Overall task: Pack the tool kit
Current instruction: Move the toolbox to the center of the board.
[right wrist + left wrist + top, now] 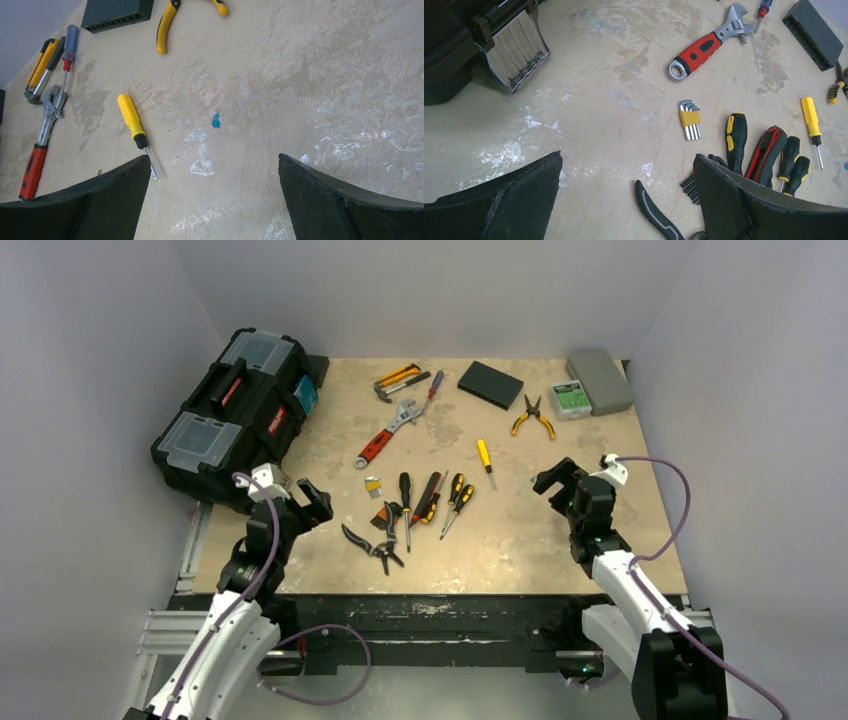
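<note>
Overhead first: find the toolbox (232, 415) at upper left of the frame, apparently shut, and the hand tools (405, 490) scattered across mid-frame, none packed yet. Note the left gripper (297, 502) just below the box and the right gripper (578, 478) at centre right, both spread fully wide, gripping nothing. Through the left wrist, spot the hex key set (689, 120) at centre and the adjustable wrench (696, 50) above it; probably open the box before lifting anything. Through the right wrist, see the yellow screwdriver (132, 120) left of centre; straddle its handle crosswise, descend squarely, close only after flanking it with both fingers.
</note>
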Controlling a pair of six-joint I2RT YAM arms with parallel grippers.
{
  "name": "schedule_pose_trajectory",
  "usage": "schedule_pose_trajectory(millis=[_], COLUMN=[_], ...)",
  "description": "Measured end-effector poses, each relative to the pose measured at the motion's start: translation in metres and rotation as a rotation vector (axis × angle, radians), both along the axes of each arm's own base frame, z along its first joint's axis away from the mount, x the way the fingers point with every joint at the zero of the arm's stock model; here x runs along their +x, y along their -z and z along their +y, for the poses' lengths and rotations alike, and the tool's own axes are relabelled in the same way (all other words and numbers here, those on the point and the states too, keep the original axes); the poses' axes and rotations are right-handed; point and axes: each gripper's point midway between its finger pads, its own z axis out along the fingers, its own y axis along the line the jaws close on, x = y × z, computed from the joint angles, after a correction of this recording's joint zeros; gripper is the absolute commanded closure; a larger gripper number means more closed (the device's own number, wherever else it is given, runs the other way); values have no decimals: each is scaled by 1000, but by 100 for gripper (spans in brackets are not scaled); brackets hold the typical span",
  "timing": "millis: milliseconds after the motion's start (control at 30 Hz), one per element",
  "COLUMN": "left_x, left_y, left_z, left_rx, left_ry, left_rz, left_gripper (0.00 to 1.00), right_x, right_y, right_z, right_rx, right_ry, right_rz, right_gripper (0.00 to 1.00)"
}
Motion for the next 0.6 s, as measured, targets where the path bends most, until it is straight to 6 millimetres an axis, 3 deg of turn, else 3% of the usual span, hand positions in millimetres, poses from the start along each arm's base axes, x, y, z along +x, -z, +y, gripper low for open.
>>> schedule_pose_trajectory(millis=[400,467,600], left_x=[-1,0,7], left_y=[16,1,-53], left_z=[-4,-7,-12], left_rx=[16,6,-18], left_ry=[21,35,54], left_rz=[91,82,13], left_gripper=[2,2,1], right_x=[3,3,4], right_y=[-9,-9,-11], right_z=[13,15,20], right_rx=[15,19,31], right_ry=[-78,-90,-116], right_rz=[-58,-61,-74], right_gripper=[3,3,3])
